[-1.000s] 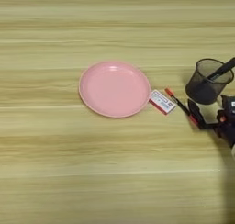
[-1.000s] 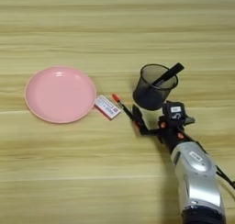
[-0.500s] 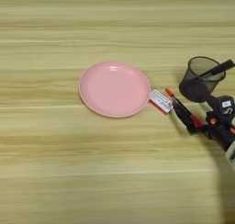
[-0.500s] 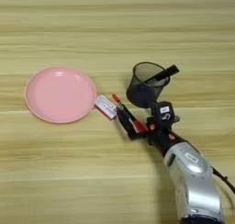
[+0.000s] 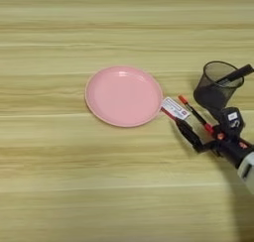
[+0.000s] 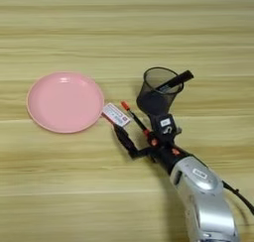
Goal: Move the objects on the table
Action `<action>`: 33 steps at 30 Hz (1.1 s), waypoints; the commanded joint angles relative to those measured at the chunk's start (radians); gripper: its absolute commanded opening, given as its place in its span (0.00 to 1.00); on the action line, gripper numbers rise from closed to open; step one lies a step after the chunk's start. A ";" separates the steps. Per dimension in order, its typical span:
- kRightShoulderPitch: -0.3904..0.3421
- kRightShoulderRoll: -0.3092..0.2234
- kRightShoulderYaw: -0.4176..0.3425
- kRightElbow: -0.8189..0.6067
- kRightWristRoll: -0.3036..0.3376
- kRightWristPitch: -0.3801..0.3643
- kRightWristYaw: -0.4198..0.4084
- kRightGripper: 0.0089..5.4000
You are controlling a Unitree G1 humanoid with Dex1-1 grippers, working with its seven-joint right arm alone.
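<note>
Silver forearm (image 6: 204,199) enters from the lower right edge and reaches up-left across the tabletop (image 6: 74,196). A dark cable trails off its right side.

Claw (image 6: 135,139): two black fingers spread wide apart. The lower-left finger (image 6: 125,141) lies low over the wood, its tip just below the card. The other finger reaches toward the cup; its tip cannot be made out with certainty. The thin red-and-black pen (image 6: 135,121) runs diagonally between the spread fingers, red tip pointing up-left toward the card, the other end lost against the claw body near a small white label. Nothing looks clamped; whether the pen touches either finger cannot be told.

Small white red-edged card (image 6: 116,114): flat on the tabletop, tilted, just beside the plate's right rim, apparently touching or nearly so. Pen's red tip just at the card's upper right corner.

Round pink plate (image 6: 65,101): flat on the wood, left of the card, nothing on it.

Black wire-mesh pen cup (image 6: 158,90): upright, just beyond the claw's body, to the right of the card. Black marker (image 6: 176,80) stands inside it, leaning right, its end over the rim. The dark shape between cup and claw is the claw's other finger.
</note>
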 commanded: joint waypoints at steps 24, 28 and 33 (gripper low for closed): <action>-0.304 0.063 0.133 -0.011 -0.106 -0.119 -0.041 1.00; -0.354 0.069 0.175 0.040 -0.140 -0.126 -0.030 1.00; -0.408 0.090 0.191 0.050 -0.096 -0.068 0.003 1.00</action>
